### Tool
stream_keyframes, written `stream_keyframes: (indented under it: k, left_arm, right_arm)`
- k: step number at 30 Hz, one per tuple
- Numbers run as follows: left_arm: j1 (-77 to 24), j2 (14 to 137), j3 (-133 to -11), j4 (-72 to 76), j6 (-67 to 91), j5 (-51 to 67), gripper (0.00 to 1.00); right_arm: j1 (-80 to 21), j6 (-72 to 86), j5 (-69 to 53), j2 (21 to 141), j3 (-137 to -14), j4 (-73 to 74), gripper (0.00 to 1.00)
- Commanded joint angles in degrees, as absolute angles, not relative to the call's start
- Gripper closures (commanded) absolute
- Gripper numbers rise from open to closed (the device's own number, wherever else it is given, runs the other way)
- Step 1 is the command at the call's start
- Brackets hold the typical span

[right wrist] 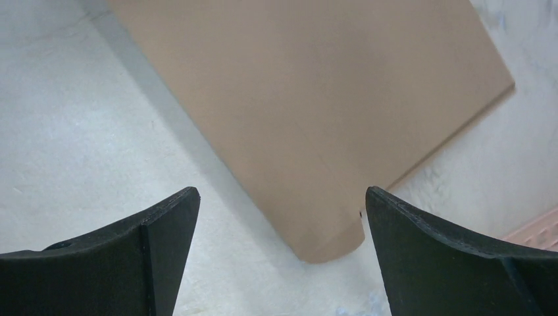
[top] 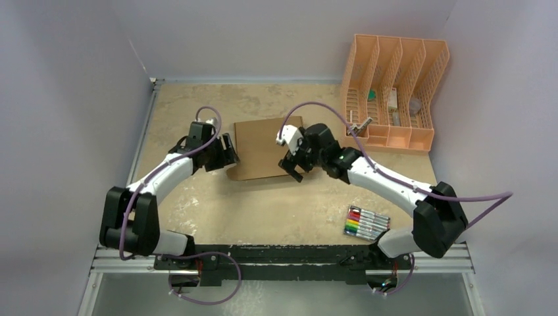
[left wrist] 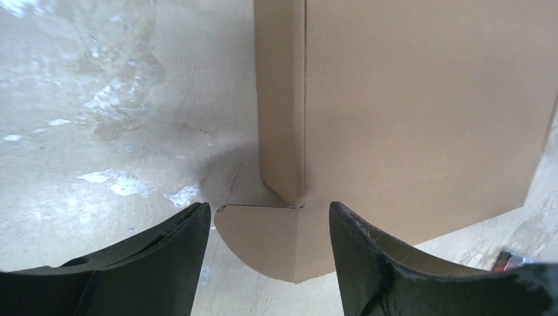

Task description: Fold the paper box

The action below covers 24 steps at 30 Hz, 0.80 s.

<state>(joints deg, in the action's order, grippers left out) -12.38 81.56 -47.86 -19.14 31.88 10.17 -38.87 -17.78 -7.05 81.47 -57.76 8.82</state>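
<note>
A mottled beige desk (top: 197, 210) is seen. A brown box (top: 260, 148) is laid at its middle, a peach organizer (top: 393, 139) is set at the far right, and markers (top: 366, 222) are laid near the right front.

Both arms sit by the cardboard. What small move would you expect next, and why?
Probably the right gripper moves to the front edge of the paper box and closes there: its fingers are open, and the front flap juts out between them, not yet folded in.
</note>
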Motion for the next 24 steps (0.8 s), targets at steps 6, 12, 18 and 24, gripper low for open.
stream_keyframes:
  k: [6,12,18,24]
  left_arm:
    - [-9.9,70.83,-46.95,-17.17,30.14,4.29,0.33]
    - [-8.25,70.39,-47.04,-18.19,30.23,4.6,0.32]
    - [-7.27,71.94,-48.15,-18.16,29.53,5.69,0.32]
    - [-7.03,72.68,-48.72,-17.06,30.19,7.23,0.32]
  right_arm:
    - [-50.83,-37.7,5.53,81.51,-52.06,0.22,0.01]
    - [-53.74,-41.6,13.81,85.79,-47.02,-12.48,0.02]
    - [-53.99,-44.73,17.41,91.5,-46.57,-20.11,0.08]
    - [-54.38,-48.8,22.99,96.73,-43.69,-30.64,0.22]
